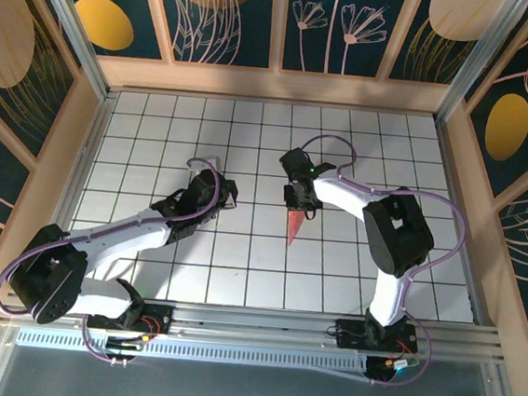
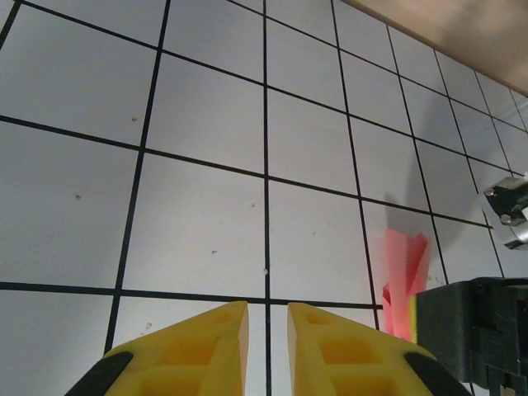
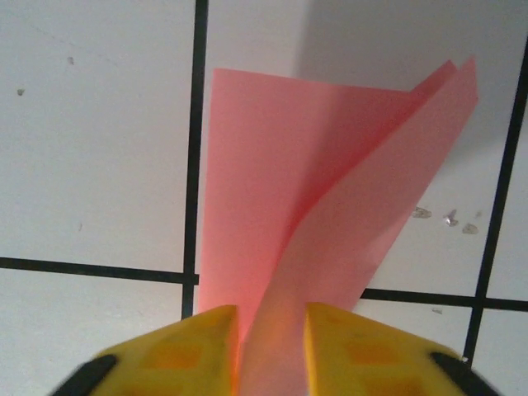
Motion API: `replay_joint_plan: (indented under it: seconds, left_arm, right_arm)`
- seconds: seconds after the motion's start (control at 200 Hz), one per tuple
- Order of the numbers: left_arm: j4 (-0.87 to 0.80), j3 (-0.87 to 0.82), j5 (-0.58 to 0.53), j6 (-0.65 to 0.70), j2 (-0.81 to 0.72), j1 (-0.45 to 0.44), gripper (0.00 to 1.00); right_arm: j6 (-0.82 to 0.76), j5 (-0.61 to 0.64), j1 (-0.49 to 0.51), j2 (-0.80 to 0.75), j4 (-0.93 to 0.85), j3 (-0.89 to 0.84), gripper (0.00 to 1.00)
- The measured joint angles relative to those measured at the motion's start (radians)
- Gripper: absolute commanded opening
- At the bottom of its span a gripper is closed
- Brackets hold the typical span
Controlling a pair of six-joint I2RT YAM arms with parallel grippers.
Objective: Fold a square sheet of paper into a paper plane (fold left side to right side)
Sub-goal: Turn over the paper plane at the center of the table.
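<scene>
The square sheet of paper is folded into a slim, pointed salmon-pink paper plane (image 1: pixel 295 227) near the middle of the table, its tip pointing toward the near edge. In the right wrist view the paper plane (image 3: pixel 330 165) spreads two flaps away from a raised ridge, and that ridge runs between the yellow fingers of my right gripper (image 3: pixel 271 313), which is closing on it. My right gripper (image 1: pixel 300 209) sits at the plane's far end. My left gripper (image 1: pixel 230 195) hovers about two tiles to the left; its fingers (image 2: pixel 267 309) stand narrowly apart over bare tiles. The paper plane (image 2: pixel 404 264) stands off to its right.
The white grid-tiled table (image 1: pixel 158 132) is boxed in by wooden walls (image 1: pixel 275 85) at the back and on both sides. A metal rail (image 1: pixel 261 324) with both arm bases runs along the near edge. The right arm's black wrist (image 2: pixel 474 330) is close on the left gripper's right.
</scene>
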Motion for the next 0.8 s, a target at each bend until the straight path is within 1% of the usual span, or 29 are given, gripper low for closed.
replay_joint_plan:
  seconds: [0.12,0.245,0.285,0.41,0.49,0.591,0.691,0.801]
  left_arm:
    - [-0.008,0.000,-0.020,0.000,-0.001,0.000,0.21]
    - [-0.023,0.002,-0.037,0.000,-0.015,0.003,0.24]
    - [-0.027,0.003,-0.043,0.000,-0.024,0.005,0.27]
    - [-0.037,0.008,-0.055,0.008,-0.056,0.019,0.46]
    - [-0.040,0.008,-0.064,0.004,-0.084,0.032,0.54]
    - [-0.039,0.007,-0.076,0.003,-0.134,0.051,0.60]
    - [-0.038,-0.005,-0.108,0.003,-0.199,0.060,0.62]
    - [-0.039,-0.034,-0.156,0.004,-0.265,0.064,0.62]
  right_arm:
    - [0.008,0.014,0.000,-0.026,-0.019,0.000,0.00]
    - [0.004,0.016,0.000,-0.076,-0.030,0.000,0.00]
    - [0.004,0.013,0.000,-0.094,-0.031,0.000,0.00]
    - [0.003,-0.045,-0.012,-0.167,-0.006,-0.003,0.00]
    - [0.002,-0.145,-0.040,-0.236,0.066,-0.039,0.00]
    - [0.013,-0.311,-0.093,-0.316,0.195,-0.113,0.00]
    - [0.051,-0.468,-0.129,-0.330,0.344,-0.183,0.00]
    - [0.114,-0.615,-0.130,-0.306,0.520,-0.273,0.00]
